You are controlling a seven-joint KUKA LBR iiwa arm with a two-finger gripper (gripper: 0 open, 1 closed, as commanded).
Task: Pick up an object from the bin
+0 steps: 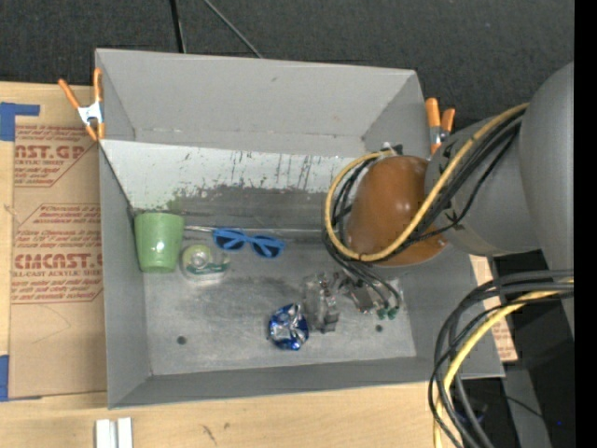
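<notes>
My gripper (326, 308) sits just right of a crumpled shiny blue wrapper (289, 328); apart or together, I can't say.

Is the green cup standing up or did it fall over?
Fallen over. The green cup lies on its side by the bin's left wall, wide end toward the back.

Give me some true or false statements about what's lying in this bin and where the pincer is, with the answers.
1. The green cup lies at the left of the bin. True.
2. The blue sunglasses are in the pincer. False: they lie free, up-left of it.
3. The crumpled blue wrapper lies just left of the pincer. True.
4. The clear tape roll lies right of the sunglasses. False: it lies left, beside the cup.
</notes>
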